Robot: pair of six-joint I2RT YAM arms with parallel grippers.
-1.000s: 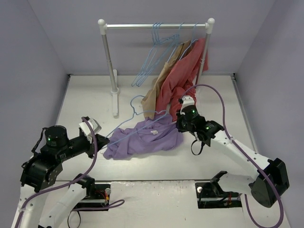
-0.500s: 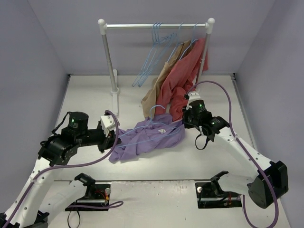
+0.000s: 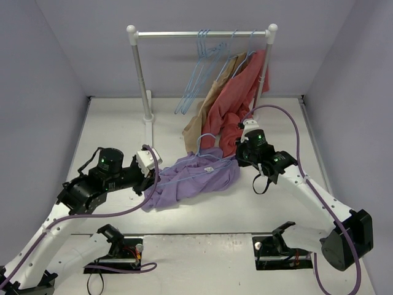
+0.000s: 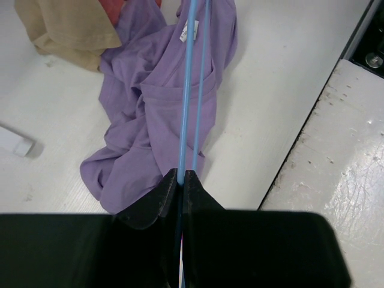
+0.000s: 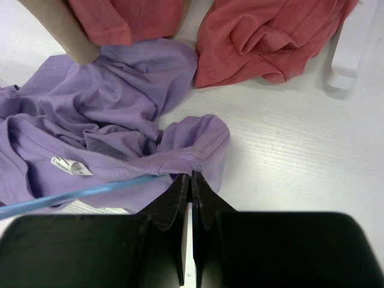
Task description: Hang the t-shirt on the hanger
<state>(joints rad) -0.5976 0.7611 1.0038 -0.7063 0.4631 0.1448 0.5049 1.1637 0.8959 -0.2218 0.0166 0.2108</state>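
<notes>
both tools are clenched. my left tool (image 4: 181, 175) grasps the hanger (image 4: 189, 90): in the left wrist view two thin blue wires run from the tight fingertips away over the t-shirt (image 4: 150, 120), and their far ends are cut off at the top edge of the picture. my right tool (image 5: 191, 175) is shut on the edge of the t-shirt. the hanger's blue wire runs in from the left to the tips, and only the pale table shows in the slit between the fingers. a fold of the t-shirt's purple edge sits right at those tips. i cannot tell whether the wire is pinched along with the cloth.

from the top camera the t-shirt lies crumpled on the desk (image 3: 116, 123) between the two tools, with the hanger stretched across it. the wire is so thin against the purple that i can't say whether any of it passes inside the cloth. the hook rises near the tan garment (image 3: 206, 114). a white label (image 5: 71, 166) shows on the shirt, but i can't make out where the neck opening lies.

behind, the rack (image 3: 202, 34) carries spare blue hangers (image 3: 206, 55), which overlap too much to count. the tan garment and a brick-red garment (image 3: 236, 98) hang there, their lower ends drooping to the desk just beside the t-shirt.
</notes>
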